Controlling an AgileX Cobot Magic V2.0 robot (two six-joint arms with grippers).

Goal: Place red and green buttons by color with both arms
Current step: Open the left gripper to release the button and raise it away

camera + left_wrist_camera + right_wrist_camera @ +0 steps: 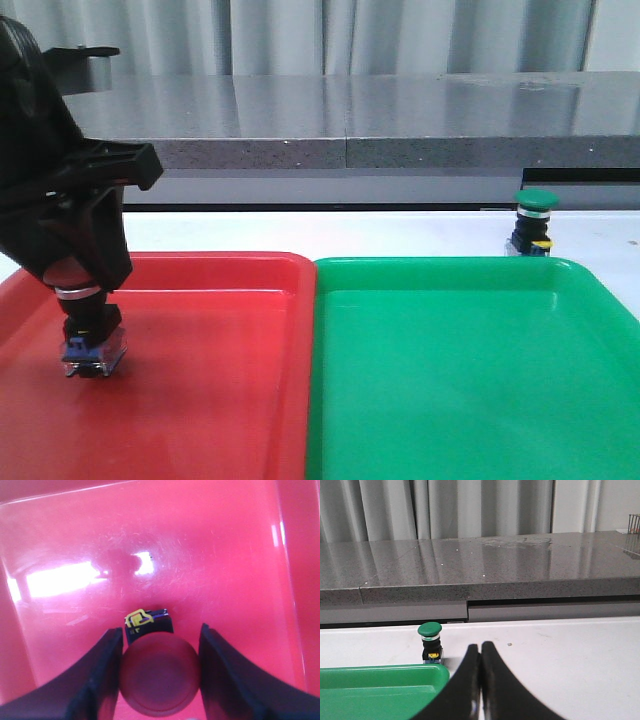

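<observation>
The left gripper [82, 290] is closed narrowly around the dark cap of the red button [92, 335], its fingers [97, 672] pressing both sides of the cap. The button's bluish base sits at or just above the floor of the red tray [200, 400]; contact cannot be told. Immediately at 3 o'clock of that tray lies the green tray [470, 380], their rims touching. The green button [533, 222] stands upright on the white table [400, 232], just beyond the green tray's far right corner. The right gripper [481, 685] has its fingertips pressed together, holding nothing; the green button lies near at its 11 o'clock.
</observation>
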